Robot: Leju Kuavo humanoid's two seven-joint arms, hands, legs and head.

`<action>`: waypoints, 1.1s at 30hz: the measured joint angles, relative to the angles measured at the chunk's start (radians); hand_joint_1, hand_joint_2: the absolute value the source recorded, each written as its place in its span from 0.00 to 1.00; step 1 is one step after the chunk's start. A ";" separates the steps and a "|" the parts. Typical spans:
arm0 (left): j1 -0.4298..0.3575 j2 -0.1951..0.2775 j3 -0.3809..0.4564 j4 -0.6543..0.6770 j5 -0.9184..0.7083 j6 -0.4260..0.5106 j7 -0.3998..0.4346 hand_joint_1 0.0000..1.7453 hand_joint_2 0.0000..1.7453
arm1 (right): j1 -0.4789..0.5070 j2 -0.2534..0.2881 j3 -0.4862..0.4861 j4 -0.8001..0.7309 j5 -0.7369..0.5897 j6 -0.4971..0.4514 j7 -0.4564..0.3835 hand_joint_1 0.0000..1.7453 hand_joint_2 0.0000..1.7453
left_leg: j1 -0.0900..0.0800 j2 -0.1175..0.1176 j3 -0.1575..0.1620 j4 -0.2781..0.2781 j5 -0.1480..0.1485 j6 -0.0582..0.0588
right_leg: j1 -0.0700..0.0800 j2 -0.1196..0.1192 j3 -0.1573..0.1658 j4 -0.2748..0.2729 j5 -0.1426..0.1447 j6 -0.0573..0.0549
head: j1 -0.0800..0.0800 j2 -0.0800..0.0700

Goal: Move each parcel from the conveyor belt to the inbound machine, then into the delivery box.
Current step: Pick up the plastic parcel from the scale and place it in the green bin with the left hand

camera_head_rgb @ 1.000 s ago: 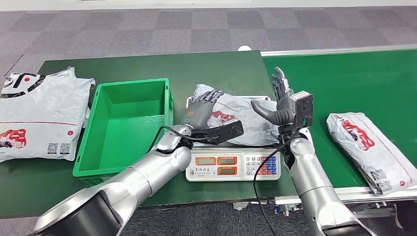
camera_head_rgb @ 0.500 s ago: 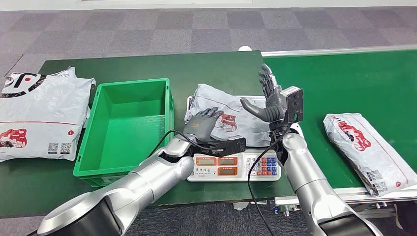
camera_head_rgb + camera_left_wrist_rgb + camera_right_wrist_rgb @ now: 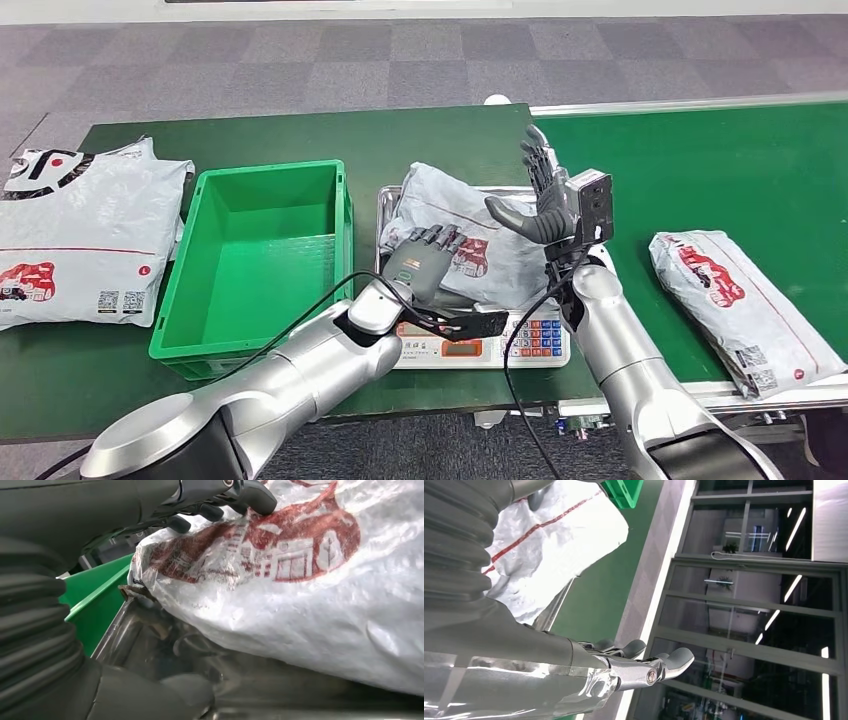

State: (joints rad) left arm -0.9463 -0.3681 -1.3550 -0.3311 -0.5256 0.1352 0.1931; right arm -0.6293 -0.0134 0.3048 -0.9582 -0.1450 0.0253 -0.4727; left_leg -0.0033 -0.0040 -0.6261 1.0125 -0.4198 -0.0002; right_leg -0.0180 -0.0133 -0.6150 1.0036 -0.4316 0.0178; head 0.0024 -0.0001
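While it lies on the scale tray (image 3: 385,200), crinkled grey parcel (image 3: 470,225), red house print.

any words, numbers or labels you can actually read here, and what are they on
None can be read.
Parcel on the scale: a red house drawing with print beside it, too blurred.
Scale: orange displays and coloured keys, digits and key marks too small.
Parcel on the conveyor belt: red print and small square codes, illegible.
Flat bags left of the green box: red and black logos, square codes, too small.
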 joint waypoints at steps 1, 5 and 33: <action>0.002 0.000 -0.001 0.000 -0.002 -0.003 -0.001 1.00 1.00 | 0.000 0.000 0.000 0.000 0.000 0.000 0.000 0.00 1.00 | 0.000 0.000 0.000 0.000 0.000 0.000 | 0.000 0.000 0.000 0.000 0.000 0.000 | 0.000 0.000; 0.009 0.000 -0.008 0.001 -0.008 -0.008 -0.005 1.00 1.00 | 0.002 0.000 0.000 -0.006 0.002 0.005 0.000 0.00 1.00 | 0.000 0.000 0.000 0.000 0.000 0.000 | 0.000 0.000 0.000 0.000 0.000 0.000 | 0.000 0.000; -0.009 0.003 0.028 0.045 0.040 0.145 -0.068 1.00 1.00 | -0.009 -0.010 0.000 0.009 -0.002 0.047 -0.028 0.00 1.00 | 0.000 0.000 0.000 0.000 0.000 0.000 | 0.000 0.000 -0.001 0.000 0.000 0.000 | 0.000 0.000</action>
State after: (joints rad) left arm -0.9550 -0.3648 -1.3268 -0.2861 -0.4856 0.2806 0.1253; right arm -0.6379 -0.0237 0.3048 -0.9496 -0.1474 0.0728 -0.5008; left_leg -0.0033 -0.0039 -0.6265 1.0125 -0.4196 -0.0004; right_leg -0.0180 -0.0131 -0.6155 1.0038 -0.4314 0.0177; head 0.0027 -0.0002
